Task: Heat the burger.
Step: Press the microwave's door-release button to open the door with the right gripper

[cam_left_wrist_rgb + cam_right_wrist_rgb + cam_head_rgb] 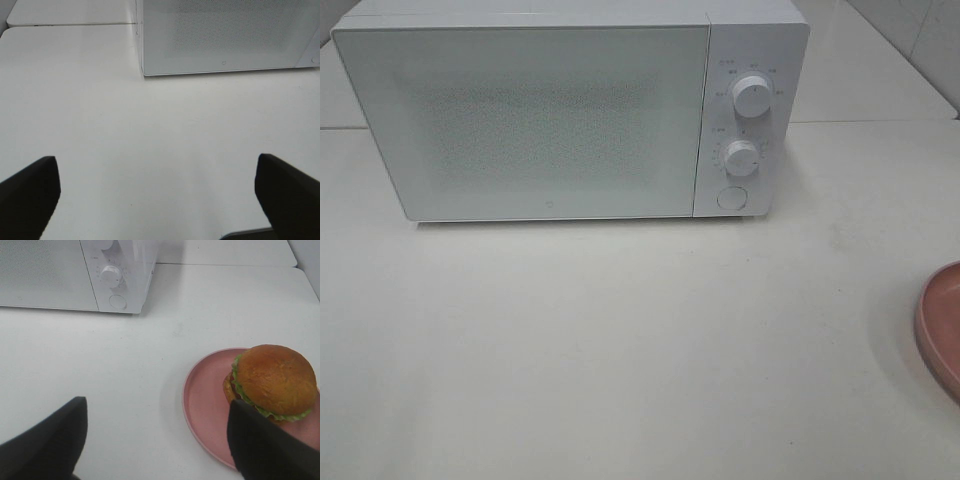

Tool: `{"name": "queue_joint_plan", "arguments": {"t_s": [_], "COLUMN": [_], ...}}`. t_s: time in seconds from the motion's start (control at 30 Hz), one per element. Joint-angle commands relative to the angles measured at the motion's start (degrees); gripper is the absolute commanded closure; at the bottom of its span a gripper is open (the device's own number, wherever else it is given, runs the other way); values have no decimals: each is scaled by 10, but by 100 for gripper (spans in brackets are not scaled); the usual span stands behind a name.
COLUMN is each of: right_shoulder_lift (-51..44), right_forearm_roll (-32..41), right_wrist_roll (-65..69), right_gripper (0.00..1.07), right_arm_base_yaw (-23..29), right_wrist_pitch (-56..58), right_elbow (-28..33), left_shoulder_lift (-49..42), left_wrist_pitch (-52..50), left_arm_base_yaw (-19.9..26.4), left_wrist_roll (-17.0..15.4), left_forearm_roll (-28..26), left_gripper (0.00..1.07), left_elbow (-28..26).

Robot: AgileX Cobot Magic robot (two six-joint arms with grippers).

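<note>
Gaping empty, both end effectors (156,165) (157,407) hover; burger (275,380) sits on plate (205,390), microwave (520,110) shut.

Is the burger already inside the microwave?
No, the burger sits on the pink plate, outside the closed microwave.

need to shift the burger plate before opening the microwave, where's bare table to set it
The widest bare patch is the white table in front of the microwave, from its door toward the camera, bordered on the right by the pink plate. Another strip lies right of the microwave, behind the plate. Crowded only at the plate, where the burger sits.
</note>
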Motion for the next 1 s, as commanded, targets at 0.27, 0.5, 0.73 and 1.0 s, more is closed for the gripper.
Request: {"name": "queue_joint_plan", "arguments": {"t_s": [0.27,0.5,0.73,1.0], "right_shoulder_lift": [-15,-15,15,77], "right_forearm_roll": [1,1,1,1], "right_wrist_roll": [-3,-3,0,0], "right_gripper": [32,32,32,32], "right_arm_base_yaw": [-2,-2,-2,-2], "right_wrist_pitch": [-9,-9,-14,-66], "right_elbow": [2,2,-25,-30], "left_shoulder_lift": [-10,-10,-10,-10], "left_wrist_pitch": [-9,-9,-9,-9], "left_arm_base_yaw": [-3,-3,-3,-3], "left_wrist_roll": [-1,-1,-1,-1], "left_forearm_roll": [-2,-2,-2,-2], "left_gripper": [9,9,9,9], "left_elbow": [1,1,1,1]}}
